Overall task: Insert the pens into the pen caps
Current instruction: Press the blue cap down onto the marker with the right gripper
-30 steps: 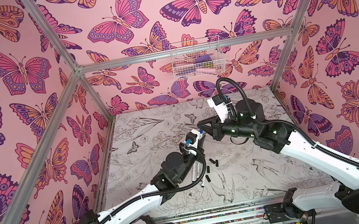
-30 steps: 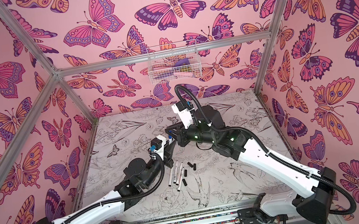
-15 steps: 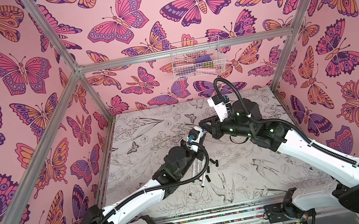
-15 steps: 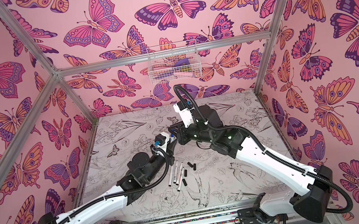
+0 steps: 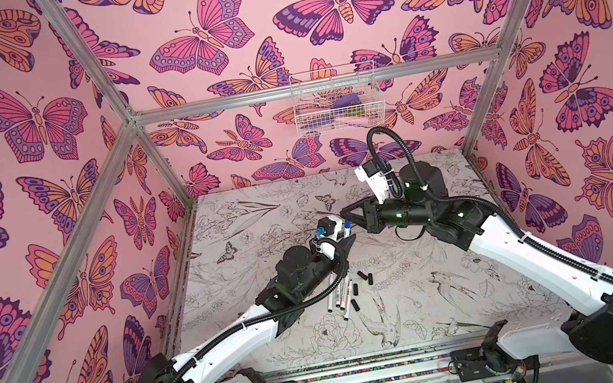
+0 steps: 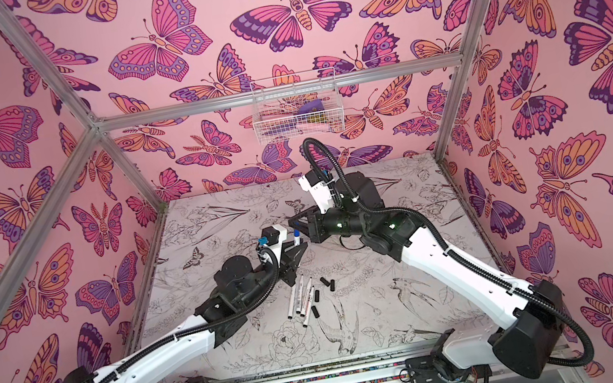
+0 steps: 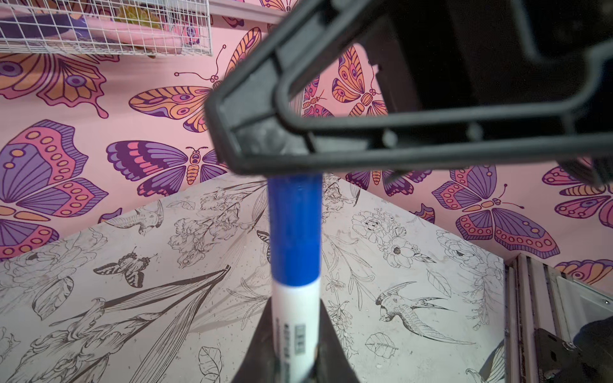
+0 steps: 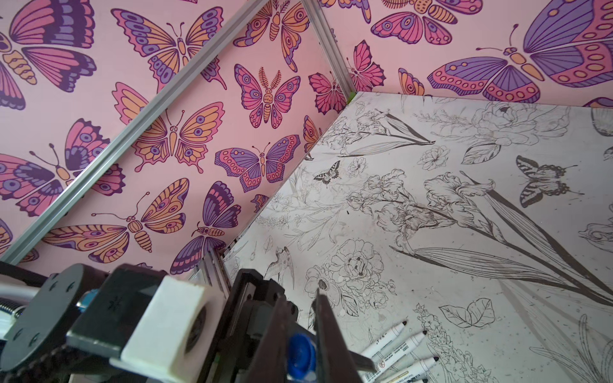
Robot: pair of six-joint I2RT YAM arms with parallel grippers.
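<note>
In both top views the left pincer (image 5: 347,238) is clamped on one pen (image 5: 346,229), held clear of the worktop (image 5: 462,301) near its middle, and the right pincer (image 5: 346,217) meets it from the far side. Four loose pens (image 5: 340,296) lie side by side between the middle and the front edge, with four black caps (image 5: 365,276) just beside them. You can count one pairing as in hand and four as not begun.

From the left wrist, the blue cap (image 7: 294,228) sits on the white barrel with no gap showing. You cannot tell whether it is pressed fully home.

From the right wrist, that pincer's fingers (image 8: 328,331) are closed on the cap's end, and the loose pens show bare dark tips.

The worktop is pale, printed with line-drawn flowers and birds, and speckled with small marks. Pink butterfly walls (image 6: 192,72) enclose it on three sides behind an aluminium frame (image 6: 177,110). A wire basket (image 6: 336,116) hangs on the back wall.
</note>
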